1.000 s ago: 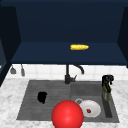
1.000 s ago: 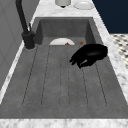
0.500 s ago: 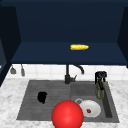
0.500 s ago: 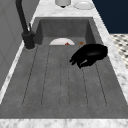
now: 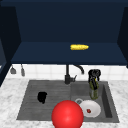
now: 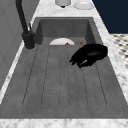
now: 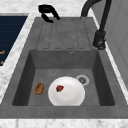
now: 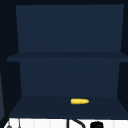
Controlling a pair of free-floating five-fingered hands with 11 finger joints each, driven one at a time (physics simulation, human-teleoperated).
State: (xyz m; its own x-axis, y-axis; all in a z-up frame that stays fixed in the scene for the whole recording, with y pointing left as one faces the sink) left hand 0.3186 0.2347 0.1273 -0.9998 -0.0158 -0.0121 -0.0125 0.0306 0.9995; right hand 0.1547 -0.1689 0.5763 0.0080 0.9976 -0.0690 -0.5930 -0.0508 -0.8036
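My left hand [image 5: 42, 97] hovers low over the ribbed draining board [image 5: 32, 100], fingers relaxed and holding nothing. It is the black hand [image 6: 88, 55] in the left side view and the one at the board's far end [image 7: 47, 11] in the right side view. Above the basin's back right, my right hand [image 5: 94, 75] is shut on a tall greenish glass [image 5: 94, 91] that hangs below it; its top [image 8: 96, 125] peeks into the upper view. A white plate [image 7: 66, 91] with a small red piece [image 7: 59, 88] lies in the basin.
A large red ball [image 5: 67, 115] shows in front of the sink in the front view only. A black faucet [image 5: 67, 75] stands behind the sink. A brown lump [image 7: 39, 88] lies beside the plate. A yellow corn cob [image 8: 79, 101] rests on the lower shelf. A dish [image 6: 83, 4] stands on the far counter.
My right hand has moved left and upward with the glass. The left hand, plate and ball have not moved.
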